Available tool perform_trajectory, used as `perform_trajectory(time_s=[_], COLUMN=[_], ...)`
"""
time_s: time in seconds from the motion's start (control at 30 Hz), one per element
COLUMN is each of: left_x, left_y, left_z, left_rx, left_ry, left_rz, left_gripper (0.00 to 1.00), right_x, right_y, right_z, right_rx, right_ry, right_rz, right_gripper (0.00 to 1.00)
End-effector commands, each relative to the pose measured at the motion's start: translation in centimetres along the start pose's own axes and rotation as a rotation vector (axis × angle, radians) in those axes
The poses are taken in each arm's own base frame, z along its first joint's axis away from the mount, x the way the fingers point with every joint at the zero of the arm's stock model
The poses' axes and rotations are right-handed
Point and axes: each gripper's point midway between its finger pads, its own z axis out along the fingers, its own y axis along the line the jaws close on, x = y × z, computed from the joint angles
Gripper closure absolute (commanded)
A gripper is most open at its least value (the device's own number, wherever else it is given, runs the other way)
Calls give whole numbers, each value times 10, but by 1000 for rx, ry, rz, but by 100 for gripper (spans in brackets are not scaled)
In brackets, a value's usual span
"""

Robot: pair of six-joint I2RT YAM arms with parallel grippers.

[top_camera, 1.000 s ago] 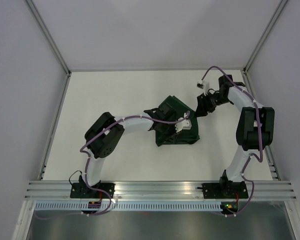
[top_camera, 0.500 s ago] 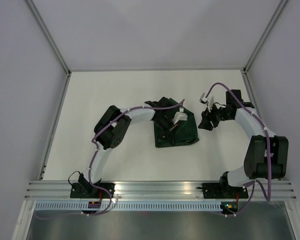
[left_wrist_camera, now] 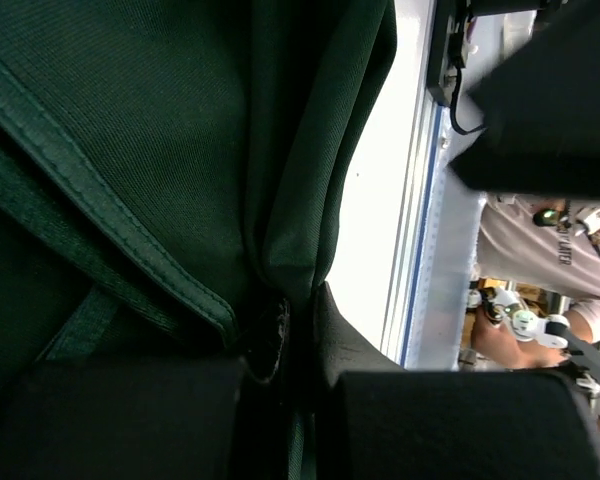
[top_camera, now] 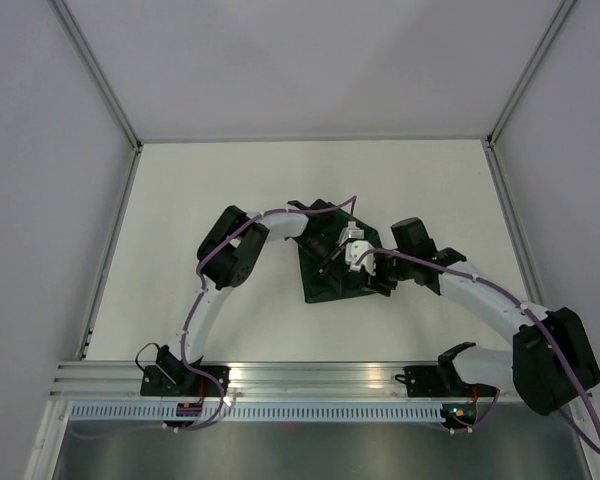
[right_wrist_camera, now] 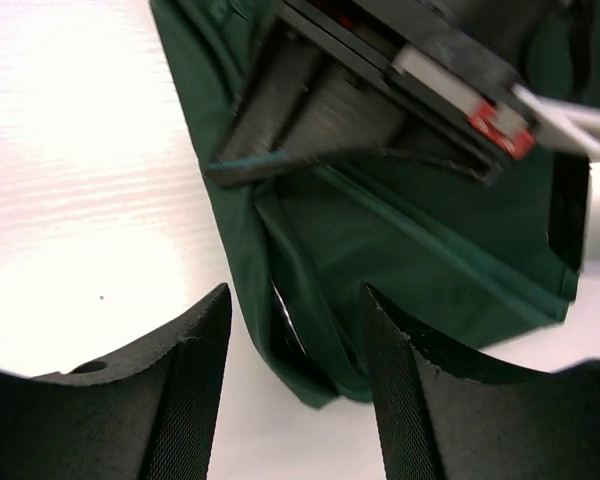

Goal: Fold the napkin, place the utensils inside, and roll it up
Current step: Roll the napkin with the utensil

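Swung the right arm in from the far right of the counter (top_camera: 210,180) to the near-right edge of the napkin (top_camera: 325,285) within the last second. Now straddling the layered hem there with the right jaws open, not yet pinching. Gripping a fold of the fabric with the left jaws, clamped shut on it at the near edge of the bundle. Kept the napkin mid-counter, folded small. Probably setting up a two-handed hold for the next fold or the roll. Cannot tell whether utensils lie inside
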Motion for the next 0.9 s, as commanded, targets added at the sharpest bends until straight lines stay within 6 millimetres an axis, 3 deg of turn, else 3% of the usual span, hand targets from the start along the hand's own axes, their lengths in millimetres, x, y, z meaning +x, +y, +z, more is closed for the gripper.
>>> perform_trajectory(time_s=[0.0, 0.27, 0.87], left_x=[19, 23, 20], left_y=[29, 34, 36], left_z=[3, 3, 0], left_rx=[-69, -62, -59], left_ry=[55, 62, 57], left_rz=[-72, -90, -88], left_gripper=[98, 98, 98], right_x=[-11, -6, -1], right_y=[-3, 13, 25], right_z=[15, 45, 65], right_rx=[61, 38, -67], right_ry=[9, 78, 129], right_rz=[-159, -288, -310], right_gripper=[40, 36, 33])
